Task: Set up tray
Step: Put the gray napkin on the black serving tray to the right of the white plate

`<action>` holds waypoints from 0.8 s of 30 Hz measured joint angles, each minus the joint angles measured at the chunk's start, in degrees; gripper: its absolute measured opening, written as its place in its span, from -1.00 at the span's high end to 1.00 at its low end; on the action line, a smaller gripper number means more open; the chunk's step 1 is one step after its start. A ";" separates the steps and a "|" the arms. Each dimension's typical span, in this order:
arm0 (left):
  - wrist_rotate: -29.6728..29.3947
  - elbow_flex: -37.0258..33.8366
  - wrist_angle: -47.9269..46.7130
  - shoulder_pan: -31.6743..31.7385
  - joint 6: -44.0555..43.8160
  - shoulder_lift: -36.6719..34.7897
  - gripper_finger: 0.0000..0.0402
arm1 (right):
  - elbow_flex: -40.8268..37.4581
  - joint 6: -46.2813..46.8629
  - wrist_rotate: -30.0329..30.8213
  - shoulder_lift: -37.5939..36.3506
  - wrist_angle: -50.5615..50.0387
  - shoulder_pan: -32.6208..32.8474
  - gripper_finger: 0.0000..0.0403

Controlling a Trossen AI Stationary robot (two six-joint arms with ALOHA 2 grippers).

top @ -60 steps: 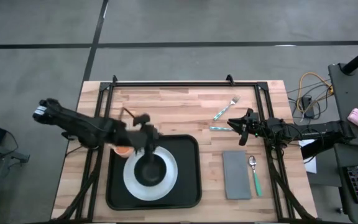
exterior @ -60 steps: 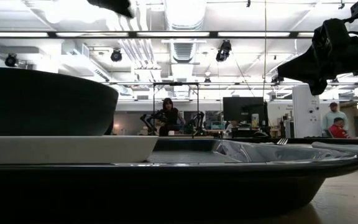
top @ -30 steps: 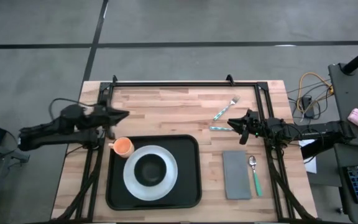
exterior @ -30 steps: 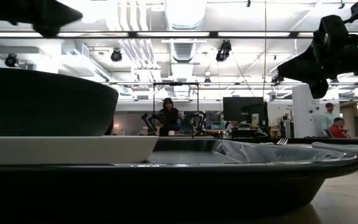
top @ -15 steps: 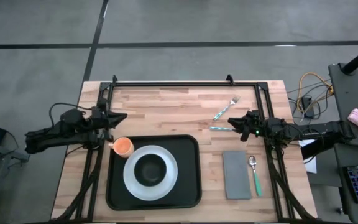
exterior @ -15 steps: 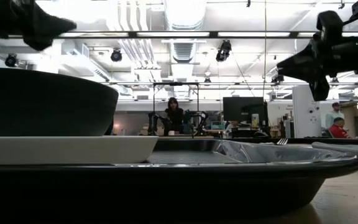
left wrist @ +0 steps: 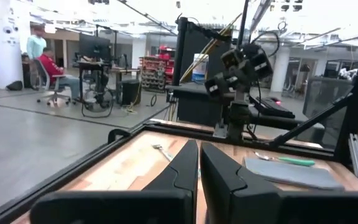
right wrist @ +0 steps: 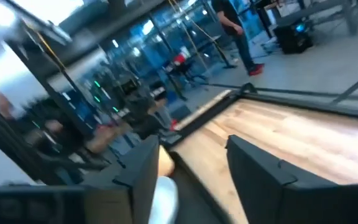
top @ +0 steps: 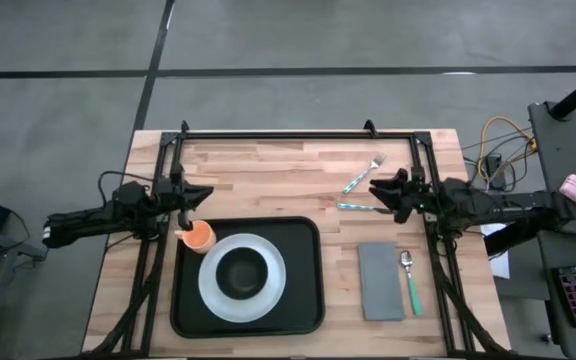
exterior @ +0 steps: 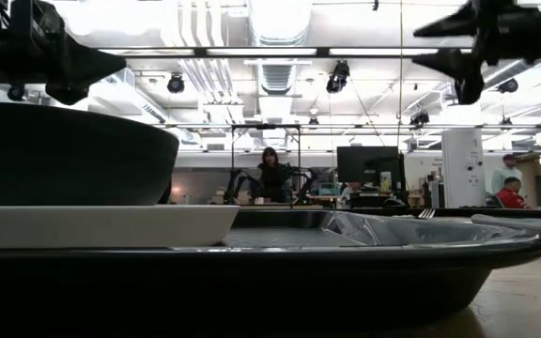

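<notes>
The black tray (top: 303, 300) lies at the table's near middle. On it rests a white plate (top: 268, 295) with a black bowl (top: 240, 272) in it. An orange cup (top: 199, 236) stands at the tray's far left corner. My left gripper (top: 206, 194) hovers shut, just beyond the cup, holding nothing. My right gripper (top: 373, 190) hovers open over the table's right part, near the knife (top: 353, 207), with nothing between its fingers. The low view shows the bowl (exterior: 64, 155), plate (exterior: 101, 225) and tray (exterior: 252, 272) close up.
On the bare wood to the tray's right lie a fork (top: 365, 173), a grey napkin (top: 380, 281) and a green-handled spoon (top: 409, 280). A black frame (top: 298, 133) runs along the far edge and both sides. People sit in the room beyond.
My left gripper has sunk and closed beyond the cup. My right gripper has risen and opened its fingers. The tray, plate, bowl and cup have kept still.
</notes>
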 joint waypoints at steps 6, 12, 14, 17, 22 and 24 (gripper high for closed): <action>0.02 0.03 -0.36 -0.02 0.67 -0.04 1.00 | 13.85 -5.05 -0.75 6.70 -17.98 0.17 -0.09; 0.02 0.03 -1.10 -0.02 0.70 0.77 1.00 | 24.90 -2.59 -2.09 16.17 -29.67 1.70 -0.10; 0.02 0.03 -1.09 -0.02 0.70 0.79 1.00 | 27.47 -2.49 -3.81 19.79 -29.54 3.17 -0.09; 0.04 0.03 -1.08 -0.02 1.67 0.73 1.00 | 31.14 -1.70 -7.18 25.86 -30.69 5.92 -0.09; 0.04 0.03 -1.10 -0.02 1.99 0.66 1.00 | 38.29 5.31 -9.48 36.12 -38.00 11.89 -0.09; 0.04 0.03 -1.29 0.00 1.99 0.66 1.00 | 40.78 10.02 -9.46 39.88 -38.37 14.32 -0.09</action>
